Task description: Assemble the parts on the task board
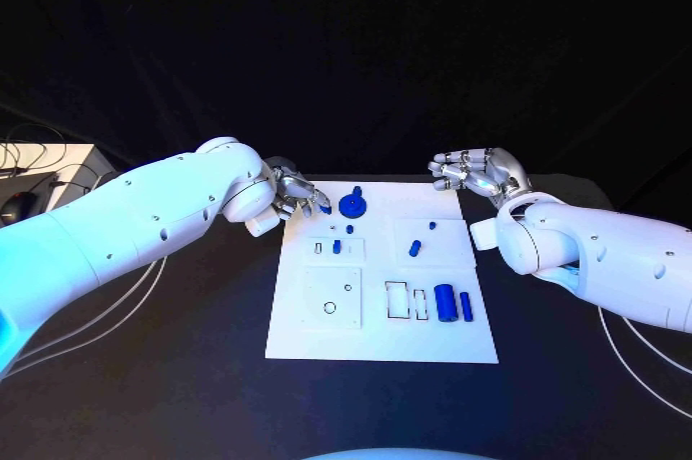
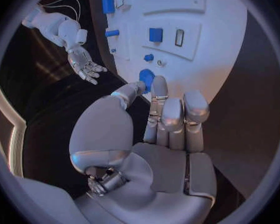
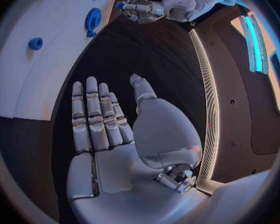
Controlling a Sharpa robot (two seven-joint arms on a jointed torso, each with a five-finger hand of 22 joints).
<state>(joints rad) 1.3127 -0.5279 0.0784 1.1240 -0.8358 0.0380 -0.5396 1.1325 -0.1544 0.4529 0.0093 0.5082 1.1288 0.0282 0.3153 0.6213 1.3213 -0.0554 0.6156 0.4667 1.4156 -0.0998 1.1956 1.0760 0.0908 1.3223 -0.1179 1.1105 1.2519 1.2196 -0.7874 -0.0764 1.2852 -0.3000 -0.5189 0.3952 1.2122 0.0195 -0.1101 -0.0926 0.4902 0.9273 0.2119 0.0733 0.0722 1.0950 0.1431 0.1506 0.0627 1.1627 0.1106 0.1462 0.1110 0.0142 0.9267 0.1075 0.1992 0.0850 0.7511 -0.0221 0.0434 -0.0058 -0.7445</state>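
The left hand (image 1: 293,197) hovers at the far left corner of the white board (image 1: 378,340), its silver fingers (image 2: 171,115) curled in a pinch, a small blue piece between them. Just past the fingertips lies a round blue gear (image 1: 355,206) with a short stem, near the board's far edge. The right hand (image 1: 480,170) hangs over the black table (image 1: 159,380) beyond the board's far right corner, fingers close together, partly curled and holding nothing; it is apart from the board.

The board is a flat, matte white plate with shallow rectangular recesses outlined in dark lines. In the recess near the left hand stands a small blue peg (image 1: 336,247) beside a narrow slot. Toward the right half lies a short blue piece (image 1: 415,248), tilted. Nearer the robot, a blue block (image 1: 446,303) and a slim blue bar (image 1: 466,305) stand side by side, next to two open rectangular cut-outs. A square panel on the left carries a small oval hole (image 1: 330,307).
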